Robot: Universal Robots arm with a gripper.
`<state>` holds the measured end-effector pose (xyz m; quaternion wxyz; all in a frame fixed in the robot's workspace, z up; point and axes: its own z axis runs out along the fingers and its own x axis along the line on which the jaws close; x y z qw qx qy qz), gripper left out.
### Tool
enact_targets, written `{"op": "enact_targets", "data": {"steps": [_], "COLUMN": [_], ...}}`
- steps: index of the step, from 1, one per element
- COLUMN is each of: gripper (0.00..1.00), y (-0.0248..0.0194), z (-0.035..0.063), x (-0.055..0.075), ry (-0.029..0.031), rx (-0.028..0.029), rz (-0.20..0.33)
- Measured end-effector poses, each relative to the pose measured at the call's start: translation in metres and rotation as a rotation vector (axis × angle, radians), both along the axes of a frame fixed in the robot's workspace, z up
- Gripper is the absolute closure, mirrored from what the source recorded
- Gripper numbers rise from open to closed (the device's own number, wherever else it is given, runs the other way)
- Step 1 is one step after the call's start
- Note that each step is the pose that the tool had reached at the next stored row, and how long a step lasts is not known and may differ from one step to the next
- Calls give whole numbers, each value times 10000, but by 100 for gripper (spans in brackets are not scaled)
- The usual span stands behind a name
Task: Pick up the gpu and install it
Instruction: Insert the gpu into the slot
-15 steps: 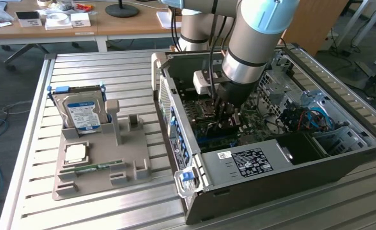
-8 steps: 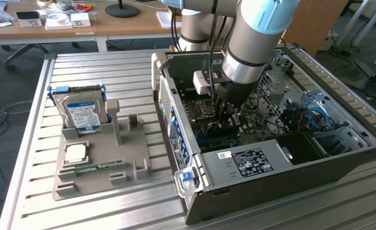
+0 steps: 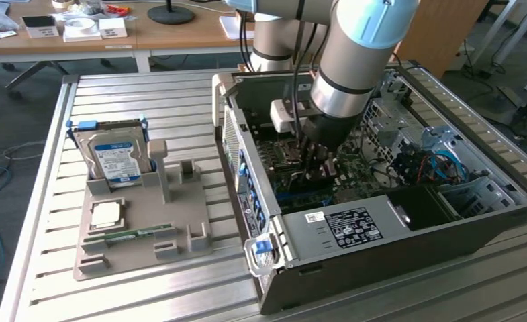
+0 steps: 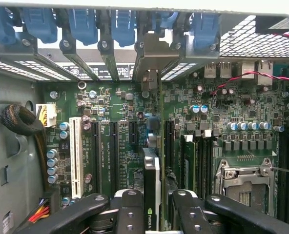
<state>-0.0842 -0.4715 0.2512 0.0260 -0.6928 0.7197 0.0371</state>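
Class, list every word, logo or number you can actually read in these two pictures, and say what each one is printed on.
Nvidia eye logo, with the word NVIDIA: top edge of the graphics card held in the hand.
White print beside the motherboard slots: too small.
Power supply sticker: blurred.
Hard drive label: blurred.

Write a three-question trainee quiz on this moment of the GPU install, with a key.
1. True or false: the gripper holds the gpu edge-on above the motherboard.
2. On the grey holder outside the case, which part stands upright? A) hard drive B) memory stick C) a fan
3. Fill in: the white expansion slot lies beside the black ____.

Key: 1 true; 2 A; 3 slots
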Motion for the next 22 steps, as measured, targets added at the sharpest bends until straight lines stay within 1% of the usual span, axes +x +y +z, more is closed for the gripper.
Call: {"op": "enact_targets", "data": {"steps": [6,15,22], "gripper": [73,73,73], "y": [0,-1,0], "z": [-32,-58,-63], "x": [-8,-17,-17], "ry": [-3,2,0], "rx": [5,-4,2], "rz": [0,-1,-1]}}
